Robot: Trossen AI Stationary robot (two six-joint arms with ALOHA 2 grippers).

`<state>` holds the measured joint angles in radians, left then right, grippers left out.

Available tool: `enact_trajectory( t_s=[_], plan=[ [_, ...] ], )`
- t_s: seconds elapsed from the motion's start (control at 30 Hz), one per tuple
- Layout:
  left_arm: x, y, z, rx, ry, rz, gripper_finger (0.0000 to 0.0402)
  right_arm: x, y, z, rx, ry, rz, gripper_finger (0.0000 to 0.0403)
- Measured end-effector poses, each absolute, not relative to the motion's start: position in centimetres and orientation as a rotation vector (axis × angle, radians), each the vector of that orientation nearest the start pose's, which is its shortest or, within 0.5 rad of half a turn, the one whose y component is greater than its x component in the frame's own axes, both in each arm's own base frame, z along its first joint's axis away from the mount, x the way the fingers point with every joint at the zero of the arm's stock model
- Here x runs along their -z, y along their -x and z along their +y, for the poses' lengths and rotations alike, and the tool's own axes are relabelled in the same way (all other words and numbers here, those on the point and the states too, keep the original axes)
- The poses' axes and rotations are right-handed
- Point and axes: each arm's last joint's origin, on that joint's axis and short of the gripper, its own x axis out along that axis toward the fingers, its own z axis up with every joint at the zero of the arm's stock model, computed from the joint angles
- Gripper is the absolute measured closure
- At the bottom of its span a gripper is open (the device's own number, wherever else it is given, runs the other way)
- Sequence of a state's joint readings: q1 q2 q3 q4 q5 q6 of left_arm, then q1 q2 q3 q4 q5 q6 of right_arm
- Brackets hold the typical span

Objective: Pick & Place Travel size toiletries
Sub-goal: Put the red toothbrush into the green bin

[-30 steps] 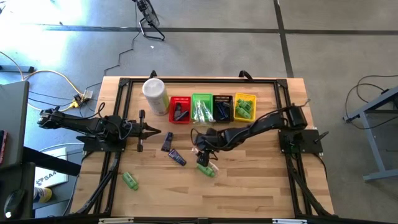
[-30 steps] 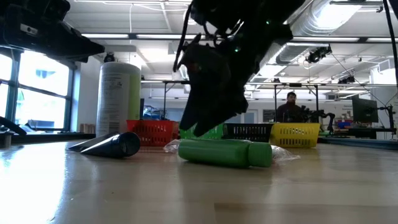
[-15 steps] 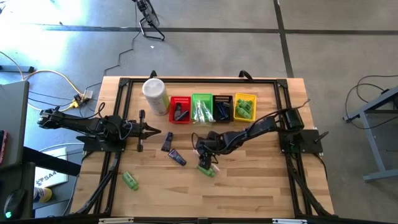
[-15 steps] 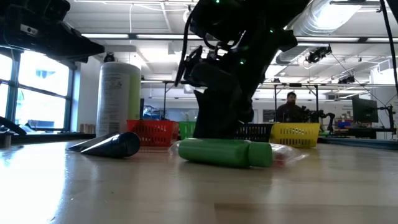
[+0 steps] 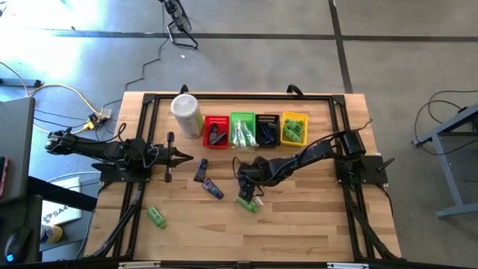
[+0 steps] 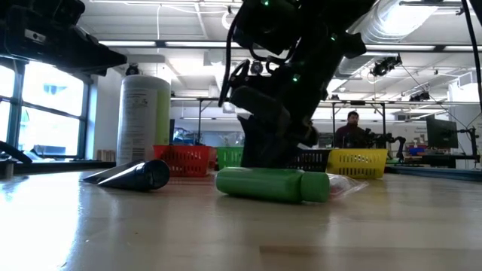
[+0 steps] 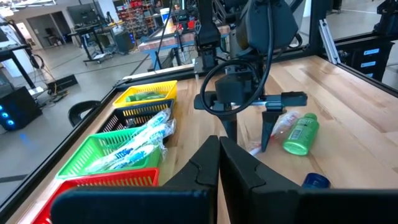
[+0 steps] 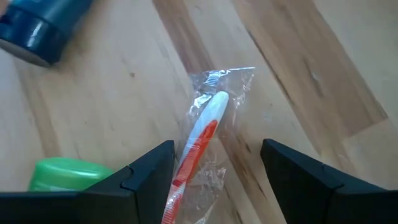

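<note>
Since the earlier frames the right gripper (image 5: 247, 184) has come down from above the bench (image 5: 299, 217) to just over it, at the middle of the high view, and its fingers (image 8: 146, 171) have narrowed slightly; they stand part open and hold nothing, straddling a clear-wrapped toothbrush (image 8: 198, 144) that lies flat beside a green bottle (image 6: 271, 185); a dark tube (image 6: 135, 175) lies further left. This looks like the reach-and-grasp step; next the fingers should settle to the wood and close on the toothbrush alone, then lift toward the green basket (image 5: 242, 118). The left gripper (image 5: 184, 158) waits shut at centre left.
</note>
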<state>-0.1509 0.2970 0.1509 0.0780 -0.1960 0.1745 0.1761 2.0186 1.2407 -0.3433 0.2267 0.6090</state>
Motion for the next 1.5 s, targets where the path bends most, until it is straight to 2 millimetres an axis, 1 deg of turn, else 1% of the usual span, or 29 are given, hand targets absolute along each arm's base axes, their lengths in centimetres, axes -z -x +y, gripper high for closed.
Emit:
enact_trajectory(
  t_s=[0.3, 0.37, 0.47, 0.7, 0.8, 1.07, 1.2, 1.3, 1.5],
  plan=[
    [-19.8, -11.4, -1.2, -0.039, -0.186, 0.071, 0.0394, -12.5, -38.6, 6.1, 0.405, -0.333, 1.043, 0.0166],
    [-19.8, -11.4, -1.2, -0.039, -0.186, 0.071, 0.0394, -12.5, -38.6, 6.1, 0.404, -0.333, 1.045, 0.0173],
    [-19.8, -11.4, -1.2, -0.039, -0.186, 0.071, 0.0394, -12.5, -38.6, 6.1, 0.406, -0.332, 1.047, 0.0198],
    [-19.8, -11.4, -1.2, -0.038, -0.186, 0.071, 0.0394, -12.5, -38.6, 6.0, 0.408, -0.331, 1.048, 0.0280],
    [-19.8, -11.4, -1.2, -0.038, -0.186, 0.071, 0.0394, -12.5, -38.6, 6.0, 0.407, -0.331, 1.050, 0.0309],
    [-19.8, -11.4, -1.2, -0.038, -0.186, 0.072, 0.0394, -12.7, -38.5, 6.0, 0.394, -0.331, 1.048, 0.0361],
    [-19.8, -11.4, -1.2, -0.038, -0.187, 0.074, 0.0394, -13.6, -38.3, 6.2, 0.357, -0.325, 1.044, 0.0378],
    [-19.7, -11.4, -1.2, -0.038, -0.187, 0.076, 0.0394, -14.9, -38.3, 6.3, 0.319, -0.328, 1.011, 0.0385],
    [-19.7, -11.4, -1.2, -0.037, -0.187, 0.078, 0.0394, -17.8, -38.0, 6.1, 0.279, -0.303, 0.921, 0.0385]
  ],
)
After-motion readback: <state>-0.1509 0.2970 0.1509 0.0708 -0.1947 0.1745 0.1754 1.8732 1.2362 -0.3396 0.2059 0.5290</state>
